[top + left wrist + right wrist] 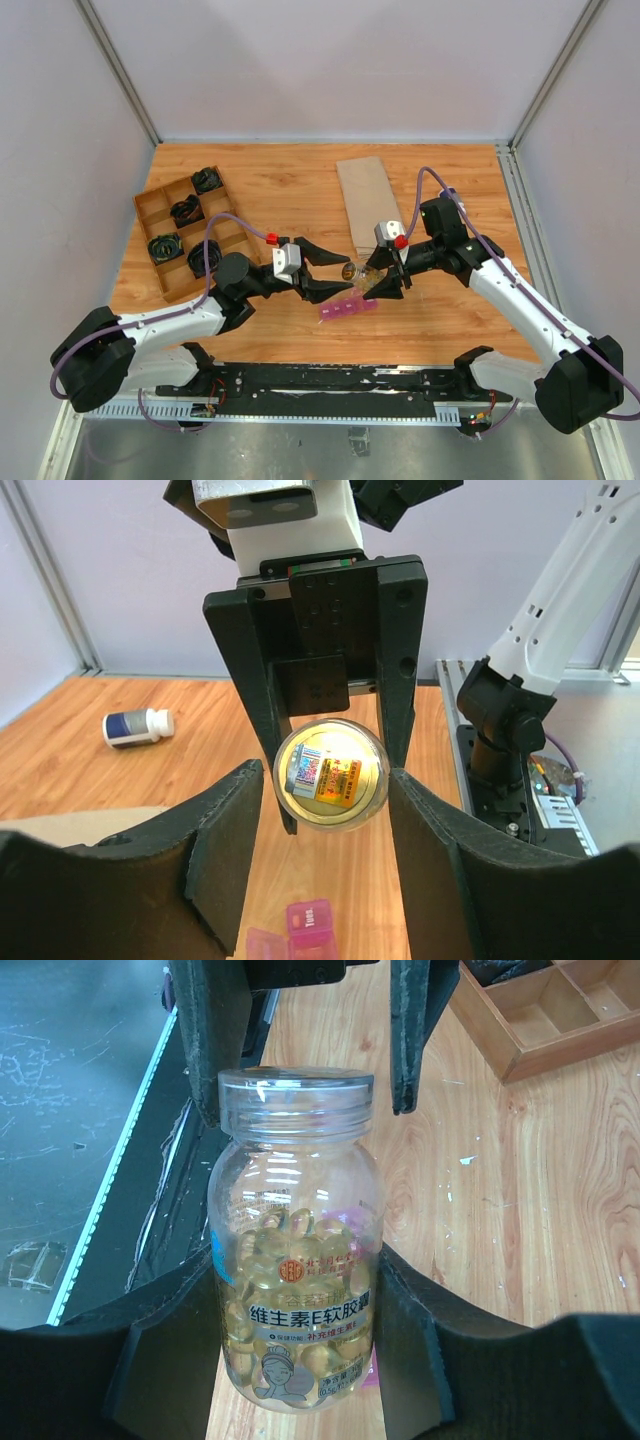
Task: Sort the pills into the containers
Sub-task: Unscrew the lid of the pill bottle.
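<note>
R pincer (297, 1310) clamps pill bottle (295, 1210) level, cap (295, 1095) end twd L pincer (328, 780); L narrow, astride cap, gap one side, no grip yet.

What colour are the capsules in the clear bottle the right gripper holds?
The capsules are translucent golden yellow, clearest in the right wrist view.

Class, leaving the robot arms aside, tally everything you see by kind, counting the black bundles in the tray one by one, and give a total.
bottles: 2 (capsule bottle, white-capped bottle)
pink pill strip: 1
wooden tray: 1
black bundles: 4
cardboard sheet: 1
Total: 9
</note>
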Controlling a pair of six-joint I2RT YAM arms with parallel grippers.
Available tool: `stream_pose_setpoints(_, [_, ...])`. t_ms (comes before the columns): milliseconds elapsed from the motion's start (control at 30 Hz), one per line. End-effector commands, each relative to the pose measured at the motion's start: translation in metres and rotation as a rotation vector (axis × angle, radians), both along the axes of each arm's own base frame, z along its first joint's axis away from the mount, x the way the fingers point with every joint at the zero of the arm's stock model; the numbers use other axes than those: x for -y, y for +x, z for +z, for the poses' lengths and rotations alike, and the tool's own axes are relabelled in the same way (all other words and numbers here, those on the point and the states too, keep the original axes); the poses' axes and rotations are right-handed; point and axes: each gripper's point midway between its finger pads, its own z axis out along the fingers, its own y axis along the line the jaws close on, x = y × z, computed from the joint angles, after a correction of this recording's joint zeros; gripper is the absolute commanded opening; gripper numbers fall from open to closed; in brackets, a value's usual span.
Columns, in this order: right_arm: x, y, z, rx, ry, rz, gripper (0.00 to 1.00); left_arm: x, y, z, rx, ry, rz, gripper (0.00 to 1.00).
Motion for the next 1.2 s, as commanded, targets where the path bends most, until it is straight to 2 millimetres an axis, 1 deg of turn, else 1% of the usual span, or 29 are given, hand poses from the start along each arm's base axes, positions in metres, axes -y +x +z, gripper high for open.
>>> stream_pose_setpoints(0, [0.001, -0.002, 0.013, 0.021, 0.037, 0.014, 0.06, 0.001, 0.002, 0.019, 0.035, -0.044, -0.006, 0.55])
stream_pose_setpoints(67, [0.001, -0.001, 0.014, 0.026, 0.038, 0.015, 0.06, 0.001, 0.002, 0.019, 0.028, -0.043, -0.007, 0.51])
stream_pose_setpoints(367, [0.002, 0.001, 0.013, 0.028, 0.028, 0.004, 0.06, 0.001, -0.003, 0.021, -0.026, -0.064, -0.039, 0.24])
stream_pose_setpoints(433, [0.002, 0.003, 0.012, 0.029, 0.019, -0.006, 0.06, 0.000, -0.005, 0.022, -0.047, -0.074, -0.043, 0.19])
stream_pose_setpoints(500, [0.002, 0.006, 0.011, 0.026, 0.011, -0.018, 0.05, -0.002, -0.005, 0.024, -0.079, -0.093, -0.043, 0.18])
stream_pose_setpoints(567, [0.002, 0.009, 0.010, 0.024, 0.001, -0.035, 0.05, -0.002, -0.004, 0.024, -0.121, -0.108, -0.034, 0.15])
stream_pose_setpoints(667, [0.002, 0.016, 0.006, 0.018, -0.018, -0.068, 0.04, -0.003, 0.000, 0.022, -0.201, -0.126, -0.018, 0.06])
stream_pose_setpoints(700, [0.002, 0.018, 0.005, 0.014, -0.023, -0.079, 0.04, -0.003, 0.002, 0.021, -0.234, -0.133, -0.008, 0.02])
stream_pose_setpoints(733, [0.003, 0.021, 0.003, 0.012, -0.034, -0.095, 0.04, -0.004, 0.005, 0.020, -0.275, -0.144, 0.008, 0.00])
stream_pose_setpoints(833, [0.004, 0.028, -0.001, 0.005, -0.058, -0.133, 0.04, -0.003, 0.011, 0.017, -0.342, -0.172, 0.072, 0.00])
stream_pose_setpoints(933, [0.004, 0.034, -0.005, -0.004, -0.078, -0.160, 0.04, 0.002, 0.017, 0.013, -0.389, -0.173, 0.161, 0.00])
stream_pose_setpoints(1000, [0.005, 0.037, -0.007, -0.010, -0.089, -0.171, 0.04, 0.005, 0.021, 0.010, -0.425, -0.165, 0.212, 0.00])
stream_pose_setpoints(1167, [0.005, 0.039, -0.008, -0.009, -0.095, -0.182, 0.04, 0.001, 0.037, 0.007, -0.532, -0.196, 0.310, 0.00])
